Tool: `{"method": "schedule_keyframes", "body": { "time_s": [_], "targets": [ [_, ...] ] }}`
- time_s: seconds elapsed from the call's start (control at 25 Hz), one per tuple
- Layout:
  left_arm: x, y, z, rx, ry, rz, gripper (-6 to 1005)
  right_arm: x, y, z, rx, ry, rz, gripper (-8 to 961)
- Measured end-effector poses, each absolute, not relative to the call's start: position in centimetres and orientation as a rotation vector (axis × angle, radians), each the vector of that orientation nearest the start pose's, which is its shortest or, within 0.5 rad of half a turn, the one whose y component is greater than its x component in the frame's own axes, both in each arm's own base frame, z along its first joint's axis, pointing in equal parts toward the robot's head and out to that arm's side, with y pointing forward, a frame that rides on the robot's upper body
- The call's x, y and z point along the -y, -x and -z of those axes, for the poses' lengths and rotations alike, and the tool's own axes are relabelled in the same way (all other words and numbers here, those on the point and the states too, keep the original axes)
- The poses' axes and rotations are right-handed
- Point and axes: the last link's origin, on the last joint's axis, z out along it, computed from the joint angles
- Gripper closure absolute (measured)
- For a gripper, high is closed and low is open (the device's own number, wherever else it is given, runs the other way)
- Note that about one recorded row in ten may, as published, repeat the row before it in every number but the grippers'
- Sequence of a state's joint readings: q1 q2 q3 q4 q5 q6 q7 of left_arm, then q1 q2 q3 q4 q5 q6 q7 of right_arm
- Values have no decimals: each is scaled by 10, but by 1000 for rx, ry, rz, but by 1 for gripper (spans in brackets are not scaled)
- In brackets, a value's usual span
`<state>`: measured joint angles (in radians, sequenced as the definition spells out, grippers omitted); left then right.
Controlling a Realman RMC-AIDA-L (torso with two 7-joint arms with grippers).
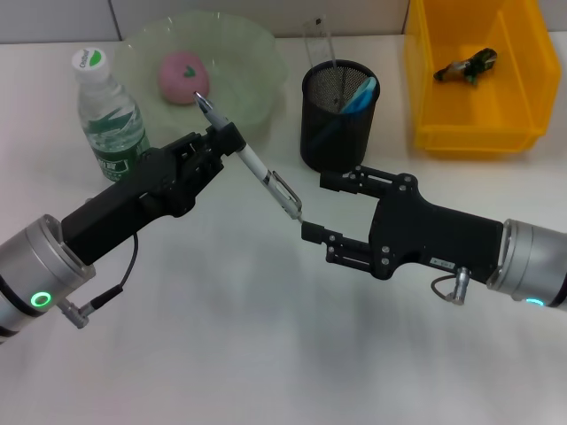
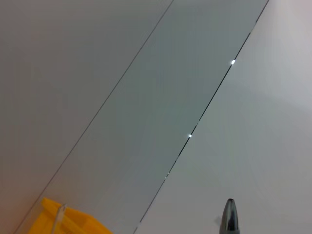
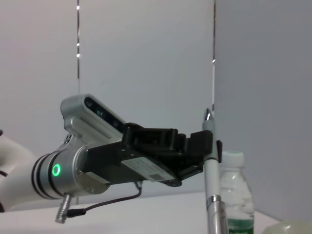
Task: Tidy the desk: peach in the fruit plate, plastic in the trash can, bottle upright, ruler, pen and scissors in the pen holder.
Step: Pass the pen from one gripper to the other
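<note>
Left tool was clamped on the pen, holding it tilted above mid-desk so the open right tool, jaws just short of its lower end, could probably take it for the holder toward the far edge.

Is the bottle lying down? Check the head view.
No, the bottle stands upright beside the plate, cap on top.
</note>
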<state>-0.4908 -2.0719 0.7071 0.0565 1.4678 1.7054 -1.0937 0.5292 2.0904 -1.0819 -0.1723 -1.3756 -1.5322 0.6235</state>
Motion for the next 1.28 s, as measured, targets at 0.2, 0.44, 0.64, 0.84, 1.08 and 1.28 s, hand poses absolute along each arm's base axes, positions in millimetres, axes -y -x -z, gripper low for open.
{"method": "schedule_keyframes", "body": {
  "time_s": [0.2, 0.44, 0.64, 0.84, 1.08, 1.28],
  "targets": [
    [-277, 255, 36, 917, 2284, 1513, 849, -281, -245, 73, -134, 2575, -1056, 301],
    [-278, 252, 35, 980, 2271, 1556, 849, -276, -244, 74, -116, 2533, -1091, 301],
    [-278, 251, 34, 1030, 2231, 1600, 849, -275, -242, 74, -113, 2514, -1110, 300],
    [-279, 250, 33, 1125, 2168, 1665, 849, -278, -241, 72, -122, 2488, -1121, 300],
    [-282, 249, 32, 1165, 2140, 1692, 849, -281, -236, 74, -137, 2489, -1139, 300],
    [-283, 248, 33, 1166, 2134, 1693, 849, -280, -230, 77, -201, 2523, -1191, 300]
  ]
}}
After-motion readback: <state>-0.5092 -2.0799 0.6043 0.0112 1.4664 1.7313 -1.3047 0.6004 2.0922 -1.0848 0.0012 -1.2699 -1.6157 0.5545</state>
